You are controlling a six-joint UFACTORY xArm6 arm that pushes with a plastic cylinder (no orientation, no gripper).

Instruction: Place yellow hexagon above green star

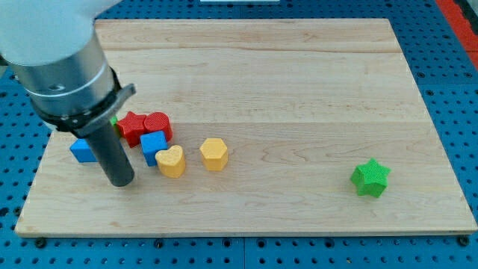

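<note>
Wooden board (299,75), my tip (122,183) left of yellow heart (172,161), yellow hexagon (213,154) beside it, green star (370,178) well right, maybe green behind rod.

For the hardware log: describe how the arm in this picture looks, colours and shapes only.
A thick, light grey cylindrical arm enters from the view's top left. A black collar with a small protruding tab rings its lower end. Below that, a straight dark grey rod runs down to my tip. No cables or markings show.

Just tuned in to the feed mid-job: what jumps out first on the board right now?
The big grey arm fills the view's top left, my tip resting left of a cluster of blocks. In that cluster, the yellow hexagon sits rightmost, beside a yellow heart, with red blocks and blue blocks behind. The green star stands alone far at the view's right.
</note>
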